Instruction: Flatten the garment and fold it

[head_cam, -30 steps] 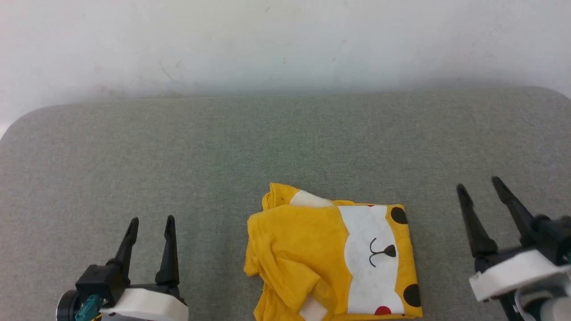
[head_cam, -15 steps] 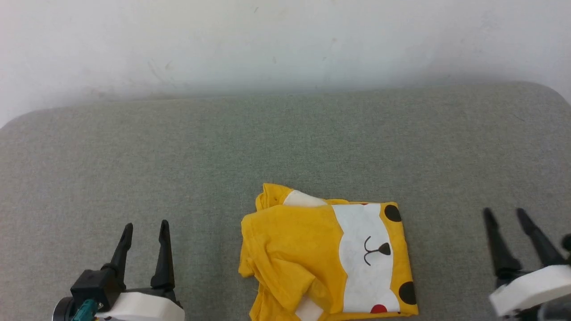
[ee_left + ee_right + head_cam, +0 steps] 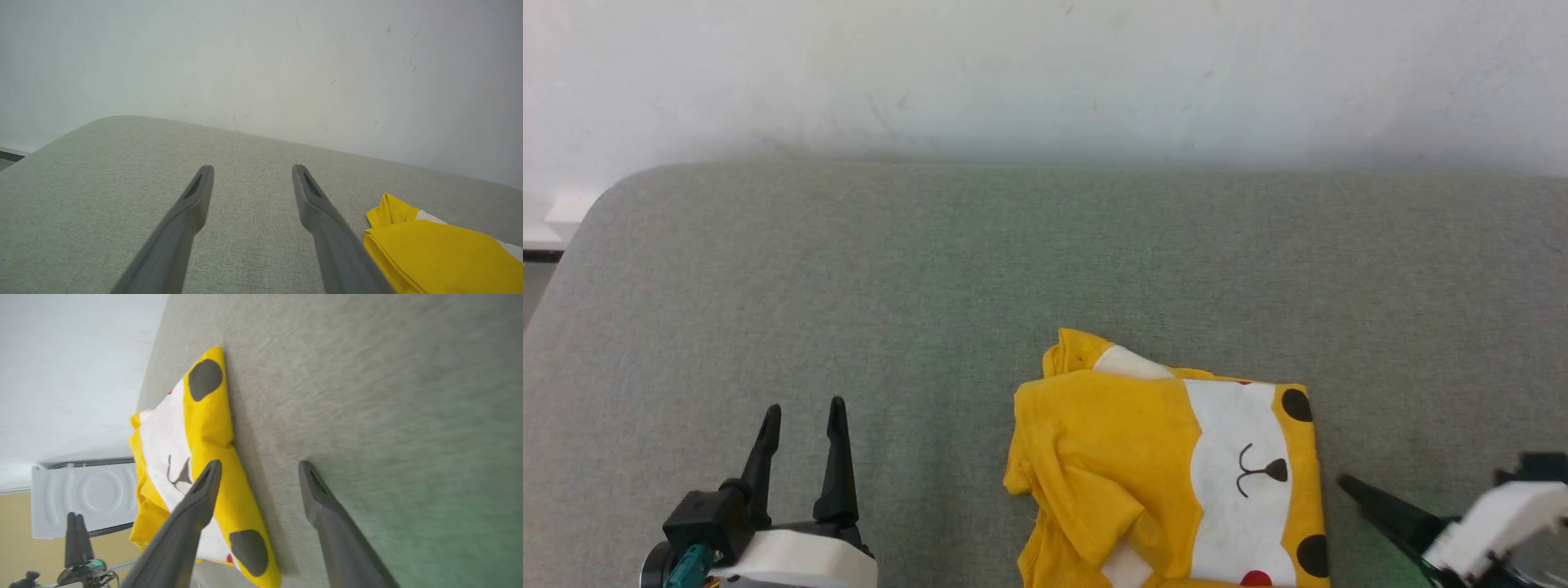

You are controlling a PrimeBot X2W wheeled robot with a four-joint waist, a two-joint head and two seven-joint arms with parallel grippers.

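The garment (image 3: 1111, 457) is a bright yellow T-shirt lying in a rough folded block at the near middle of the table. Its right part shows a white patch with a black nose line and black spots; its left part is rumpled. My left gripper (image 3: 805, 406) stands open well to the garment's left, fingers pointing away from me. In the left wrist view, the left gripper (image 3: 252, 167) is empty and the garment (image 3: 429, 253) lies at its right. My right gripper (image 3: 1347, 486) lies low at the garment's right edge, pointing left. The right gripper (image 3: 259, 463) is open, both fingers just beside the garment (image 3: 204, 428).
A grey-green fabric table top (image 3: 931, 269) with rounded corners runs back to a white wall (image 3: 1045, 73). A white panel (image 3: 86, 498) stands off the table's left end.
The head camera has shifted, so the whole picture moved right. My right gripper has dropped lower and turned to point left at the garment's right edge. The left gripper has stayed put.
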